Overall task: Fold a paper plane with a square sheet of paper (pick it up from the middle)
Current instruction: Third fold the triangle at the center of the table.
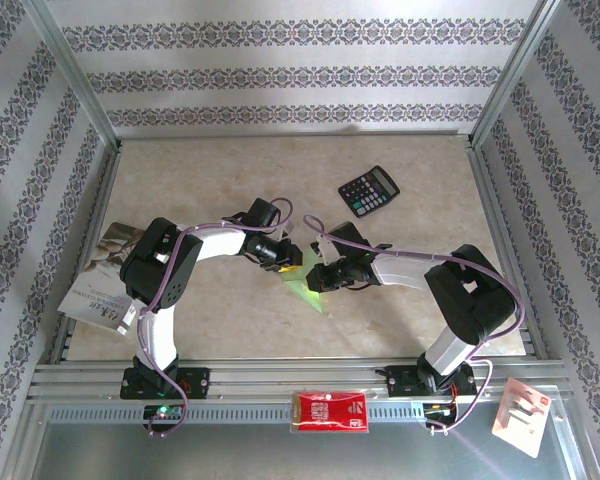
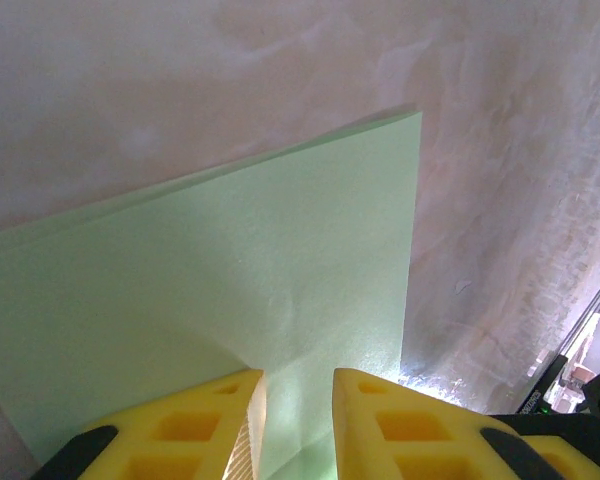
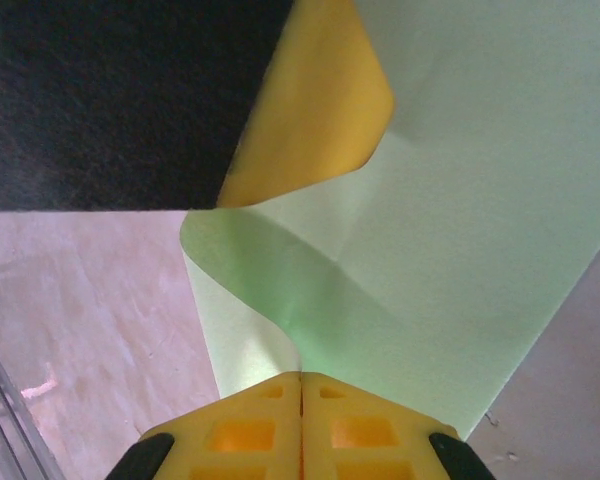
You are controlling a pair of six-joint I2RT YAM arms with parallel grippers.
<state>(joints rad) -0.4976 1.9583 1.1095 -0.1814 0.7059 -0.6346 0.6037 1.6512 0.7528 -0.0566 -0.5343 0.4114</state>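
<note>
The square sheet of paper [image 1: 308, 295] is light green and hangs bent and creased between my two grippers over the middle of the table. In the right wrist view the paper [image 3: 460, 220] curls into my right gripper [image 3: 301, 375], whose yellow fingers are pressed together on its edge. One yellow finger [image 3: 320, 110] of the left gripper lies against the sheet's top. In the left wrist view my left gripper [image 2: 297, 375] has its jaws a little apart, with the paper [image 2: 280, 260] running through the gap. From above, the left gripper [image 1: 285, 258] and right gripper [image 1: 315, 280] almost meet.
A black calculator [image 1: 368, 190] lies at the back right of centre. A booklet [image 1: 105, 275] rests at the left edge of the table. A red-and-white packet [image 1: 330, 410] sits on the front rail, and another packet [image 1: 525, 415] lies at the front right.
</note>
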